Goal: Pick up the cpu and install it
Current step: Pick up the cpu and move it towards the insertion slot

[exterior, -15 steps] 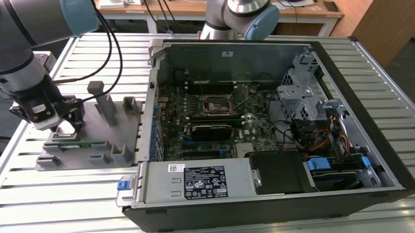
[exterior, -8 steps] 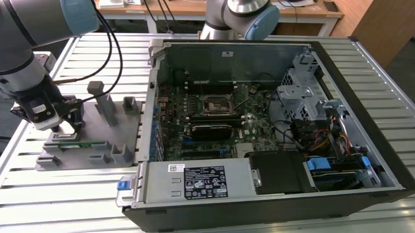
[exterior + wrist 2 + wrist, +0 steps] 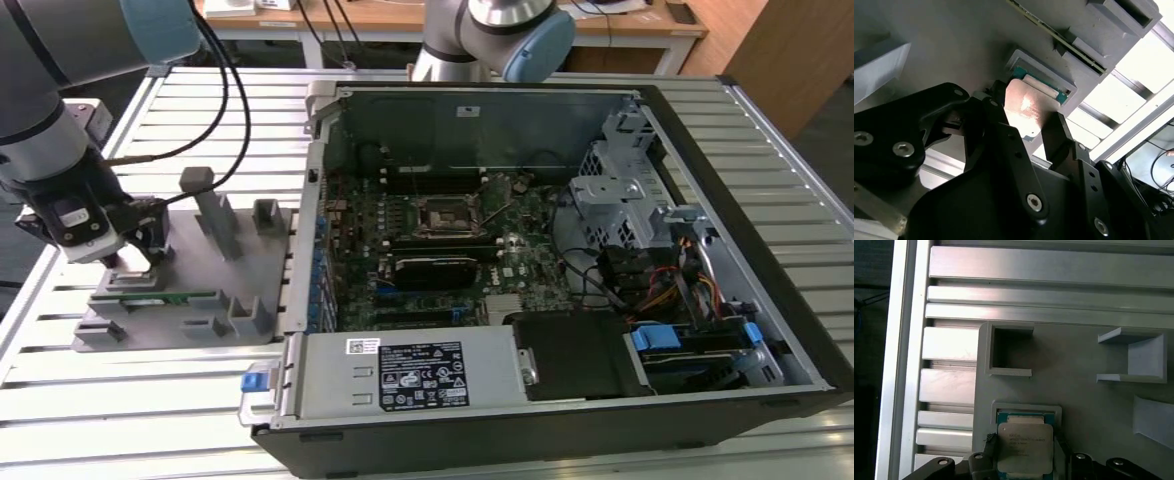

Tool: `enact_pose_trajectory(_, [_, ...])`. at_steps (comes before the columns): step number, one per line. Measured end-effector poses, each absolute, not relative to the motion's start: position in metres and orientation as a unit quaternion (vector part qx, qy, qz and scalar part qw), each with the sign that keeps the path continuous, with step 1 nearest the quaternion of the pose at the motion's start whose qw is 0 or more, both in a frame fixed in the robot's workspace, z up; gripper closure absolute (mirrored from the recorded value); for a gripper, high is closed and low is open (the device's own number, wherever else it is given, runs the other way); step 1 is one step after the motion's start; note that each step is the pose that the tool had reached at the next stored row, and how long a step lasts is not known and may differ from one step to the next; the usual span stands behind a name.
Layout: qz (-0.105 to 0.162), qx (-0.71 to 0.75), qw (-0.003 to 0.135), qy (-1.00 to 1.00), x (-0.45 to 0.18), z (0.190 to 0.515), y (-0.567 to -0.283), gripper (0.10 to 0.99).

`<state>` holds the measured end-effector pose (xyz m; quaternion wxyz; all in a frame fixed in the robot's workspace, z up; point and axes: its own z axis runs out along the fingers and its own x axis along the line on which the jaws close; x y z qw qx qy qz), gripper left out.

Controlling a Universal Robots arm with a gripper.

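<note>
Exterior view, gripper (image 3: 134, 262) low over grey tray (image 3: 187, 325), at the exterior view's left of open computer case (image 3: 481, 120), second wrist view, fingers (image 3: 996, 117) clamped on cpu (image 3: 1026, 105) edges, first wrist view, cpu (image 3: 1025, 445) held at square pocket (image 3: 1026, 409) of tray.

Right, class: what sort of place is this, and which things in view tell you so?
Probably a robotics lab bench for computer assembly: an open PC case with its motherboard lies on a slatted metal table, and the robot arm's hand sits over the cpu in a grey parts tray beside it.
</note>
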<state>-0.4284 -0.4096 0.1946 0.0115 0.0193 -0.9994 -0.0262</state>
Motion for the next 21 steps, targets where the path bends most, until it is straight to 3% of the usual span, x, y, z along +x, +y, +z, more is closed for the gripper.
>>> enact_pose_trajectory(21, [-0.027,0.019,0.012,-0.999,-0.428,0.229,-0.41,0.553])
